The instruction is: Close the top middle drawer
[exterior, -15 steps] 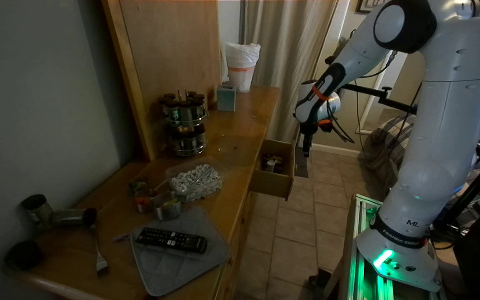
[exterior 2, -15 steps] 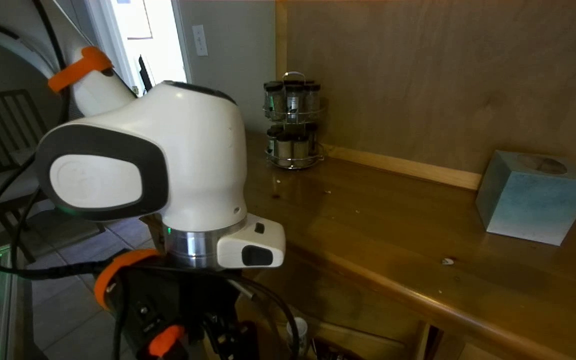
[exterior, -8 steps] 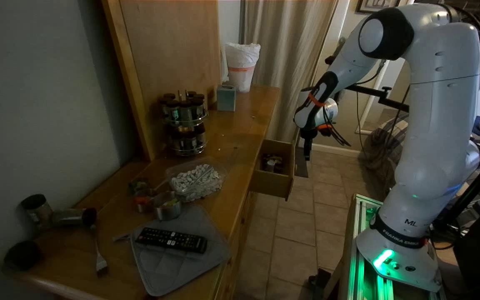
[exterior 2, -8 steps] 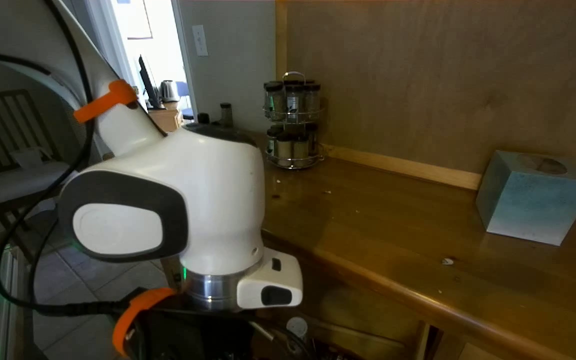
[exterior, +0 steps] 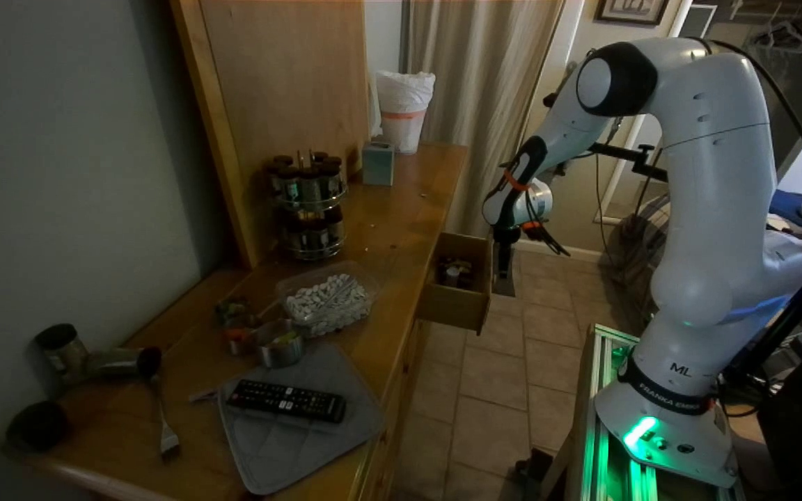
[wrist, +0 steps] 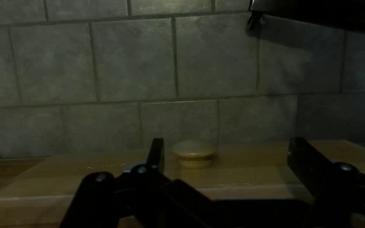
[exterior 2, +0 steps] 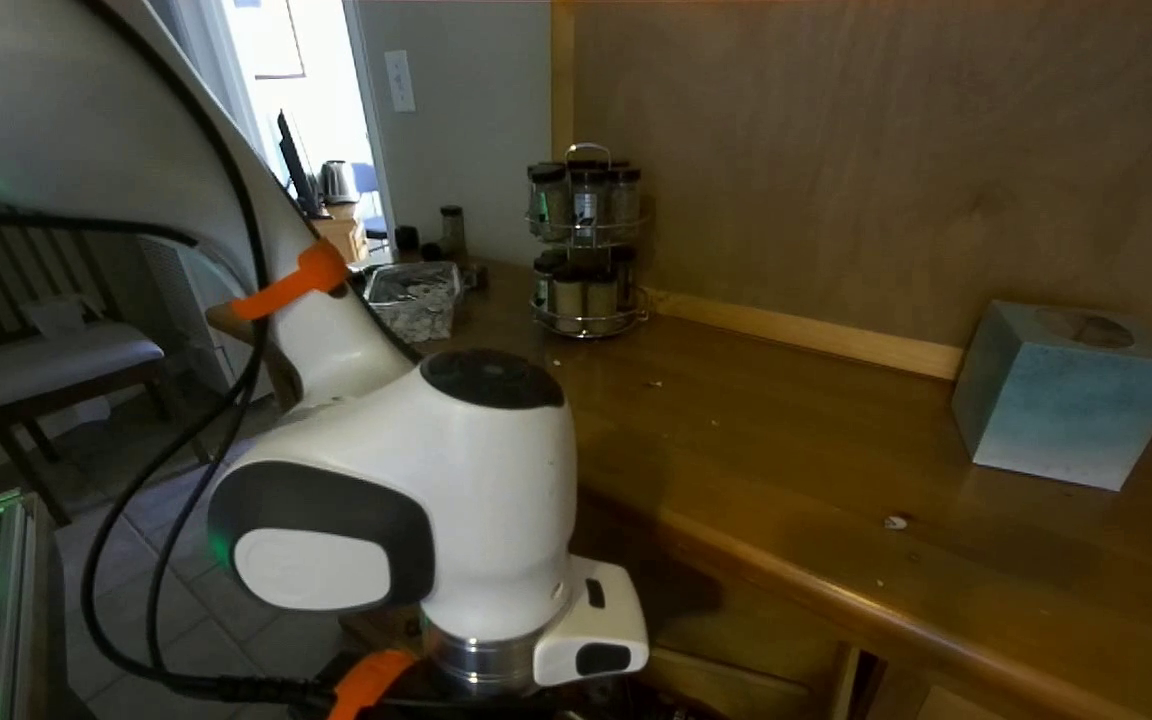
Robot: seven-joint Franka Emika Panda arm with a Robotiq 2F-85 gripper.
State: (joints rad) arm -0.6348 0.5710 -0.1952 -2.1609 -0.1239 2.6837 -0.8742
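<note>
The top middle drawer (exterior: 453,306) stands pulled out from the wooden counter, with small items in its dark interior. Its side rim also shows low in an exterior view (exterior 2: 736,676). In the wrist view its light wooden front (wrist: 242,174) carries a round knob (wrist: 194,155). My gripper (exterior: 504,270) points down just outside the drawer's front, with a narrow gap showing. In the wrist view the gripper (wrist: 225,148) is open and empty, its fingers wide apart, with the knob seen between them nearer the left finger. In an exterior view the gripper is hidden below the wrist.
The wooden counter (exterior: 401,223) bears a spice rack (exterior: 309,209), a blue-grey box (exterior 2: 1066,400), a tub of pebbles (exterior: 331,303) and a remote (exterior: 286,401). The tiled floor (exterior: 498,403) lies between counter and robot base. A chair (exterior 2: 66,350) stands behind the arm.
The arm has come down and moved towards the drawer front. My gripper is lower and closer to the drawer. The drawer has not moved.
</note>
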